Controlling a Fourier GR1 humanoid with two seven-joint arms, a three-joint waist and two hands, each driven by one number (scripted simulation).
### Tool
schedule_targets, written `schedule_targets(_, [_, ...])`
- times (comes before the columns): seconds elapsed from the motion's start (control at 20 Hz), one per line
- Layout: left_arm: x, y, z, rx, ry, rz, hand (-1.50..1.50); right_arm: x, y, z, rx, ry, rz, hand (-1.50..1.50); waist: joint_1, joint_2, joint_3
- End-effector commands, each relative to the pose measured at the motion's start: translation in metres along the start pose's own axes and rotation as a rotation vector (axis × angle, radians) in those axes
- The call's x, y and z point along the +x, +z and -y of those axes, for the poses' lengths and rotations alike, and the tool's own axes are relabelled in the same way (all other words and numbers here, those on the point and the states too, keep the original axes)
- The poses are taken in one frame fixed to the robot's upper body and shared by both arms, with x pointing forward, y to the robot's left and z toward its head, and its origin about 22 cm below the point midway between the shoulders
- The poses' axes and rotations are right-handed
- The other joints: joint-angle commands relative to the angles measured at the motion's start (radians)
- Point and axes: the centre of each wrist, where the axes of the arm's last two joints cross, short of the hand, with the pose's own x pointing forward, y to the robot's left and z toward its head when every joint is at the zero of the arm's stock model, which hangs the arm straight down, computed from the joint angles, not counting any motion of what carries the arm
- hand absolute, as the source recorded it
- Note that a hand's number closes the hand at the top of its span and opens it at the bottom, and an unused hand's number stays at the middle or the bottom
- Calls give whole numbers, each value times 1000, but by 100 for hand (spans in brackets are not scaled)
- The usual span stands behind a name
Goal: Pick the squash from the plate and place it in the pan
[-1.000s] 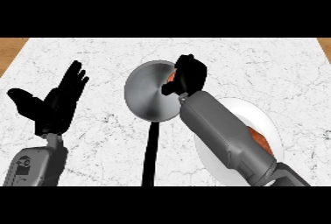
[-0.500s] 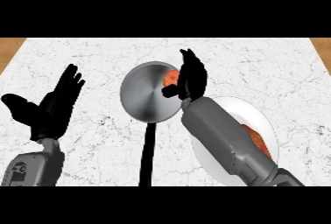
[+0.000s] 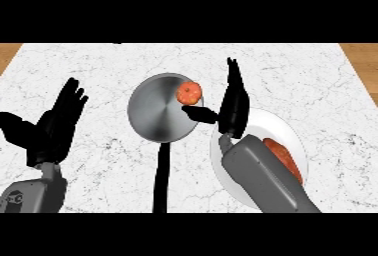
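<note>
An orange-red squash (image 3: 190,92) lies inside the grey pan (image 3: 156,111), against its right rim. The pan's black handle (image 3: 162,175) runs toward the lower edge. My right hand (image 3: 231,107) stands just right of the pan with fingers straight up and thumb stretched left under the squash; it holds nothing. Behind my right forearm sits the white plate (image 3: 291,135), and a reddish object (image 3: 284,159) shows on it, partly hidden by the arm. My left hand (image 3: 52,127) rests open at the left, fingers up.
The white marble counter (image 3: 295,70) spreads around the pan and plate. Wooden floor (image 3: 362,60) shows beyond the counter's right and left edges.
The right hand has opened and drawn back to the right, leaving the squash in the pan. The left hand has barely moved.
</note>
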Motion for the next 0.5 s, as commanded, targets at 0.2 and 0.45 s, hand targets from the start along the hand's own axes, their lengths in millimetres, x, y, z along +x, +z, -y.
schedule_targets(0.2, [0,-1,-13,-7,2,-4,0,-25,66,78,82,-214,61,-150,-8,1,-1])
schedule_targets(0.45, [11,4,13,-17,-2,0,0,-45,97,120,63,-187,80,-150,8,3,-1])
